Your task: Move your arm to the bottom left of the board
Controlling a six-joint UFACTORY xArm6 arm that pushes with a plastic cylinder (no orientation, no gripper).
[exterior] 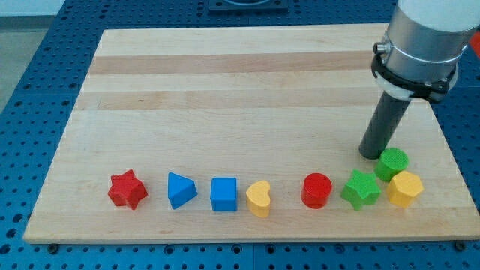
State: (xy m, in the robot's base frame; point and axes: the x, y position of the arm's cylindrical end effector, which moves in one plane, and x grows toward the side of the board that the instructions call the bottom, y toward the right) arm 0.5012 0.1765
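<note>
My tip (pixel 371 154) is seen near the board's (pixel 225 82) right edge, just left of the green round block (pixel 393 163) and above the green star (pixel 361 189), with the yellow block (pixel 405 188) beside them at the near right. The goal, the board's near left corner, lies well apart across the whole row: red cylinder (pixel 316 190), yellow heart (pixel 259 198), blue cube (pixel 223 194), blue triangle (pixel 181 190) and red star (pixel 127 189). The step is judged best done by keeping to the bare wood on the far side of the row, then coming nearer left of the red star, so nothing is nudged. No claw is fitted; only a rod is carried, nothing is held, and whether the green round block is touched cannot be told.
</note>
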